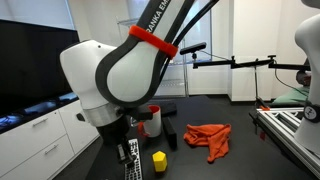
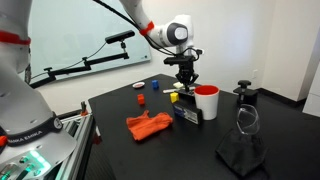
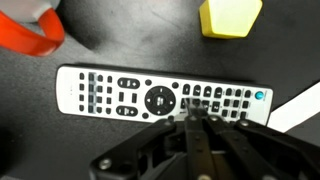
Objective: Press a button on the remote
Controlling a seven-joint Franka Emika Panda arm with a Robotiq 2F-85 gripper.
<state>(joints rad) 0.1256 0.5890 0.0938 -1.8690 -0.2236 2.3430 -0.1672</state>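
Remote (image 3: 160, 97) flat on dark table (image 3: 120, 50), lengthwise across wrist view. Red mug (image 3: 25, 30) and yellow block (image 3: 230, 15) near (beyond its upper long edge). Gripper (image 3: 190, 113) fingers together, tips meeting button rows beside round pad.

In an exterior view I look from close beside the arm (image 1: 110, 72), slightly above the tabletop (image 1: 250, 150), and its white joint blocks the middle of my picture. In an exterior view I look from farther off across the tabletop (image 2: 120, 150), facing the arm (image 2: 178, 35) (a wider, clearer look). Both exterior views share the red mug (image 1: 152, 120), the orange cloth (image 1: 208, 140) and the yellow block (image 1: 159, 160). My wrist view points straight down from very near, with the tool (image 3: 189, 115) entering at the bottom edge and the remote (image 3: 160, 98) spanning the picture. It shares the block and part of the mug with the others.
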